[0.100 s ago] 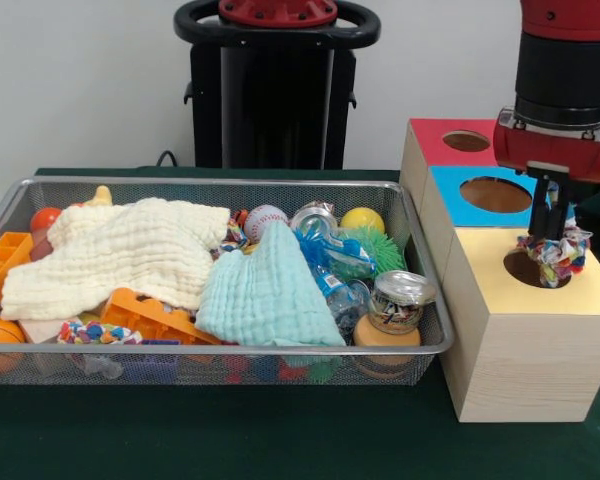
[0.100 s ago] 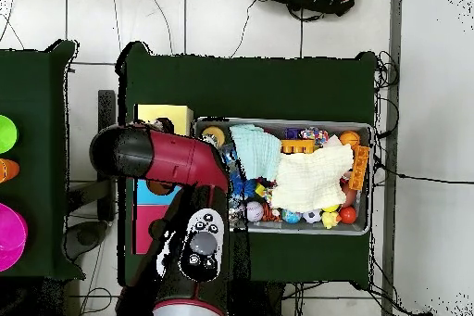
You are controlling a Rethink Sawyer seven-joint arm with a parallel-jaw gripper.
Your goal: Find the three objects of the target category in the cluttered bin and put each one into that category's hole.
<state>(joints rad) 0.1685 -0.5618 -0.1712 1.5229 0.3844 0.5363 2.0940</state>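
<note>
Green cloth covers the counter (image 1: 280,440), on which a wire mesh bin (image 1: 220,365) and a wooden box (image 1: 525,370) are set side by side. At the bin's near edge a crushed metal drink can is seen at the right, an orange plastic tray (image 1: 155,318) and a multicoloured crumpled wrapper (image 1: 98,333) at the left. A pale blue muslin cloth (image 1: 270,295) is draped over the middle, and a cream muslin cloth (image 1: 130,250) is spread across the left half. Farther back, a crumpled blue plastic bottle (image 1: 330,262), a green spiky ball (image 1: 378,245), a yellow ball (image 1: 362,219) and a baseball (image 1: 265,221) are found.

On the box, the near section is topped yellow with a round hole (image 1: 528,268); a blue section (image 1: 495,195) and a red section (image 1: 465,142) lie beyond, each with its own hole. A crumpled colourful wrapper is gripped by the claw (image 1: 548,232), whose fingers are closed upon it, and is held at the rim of the yellow hole.
</note>
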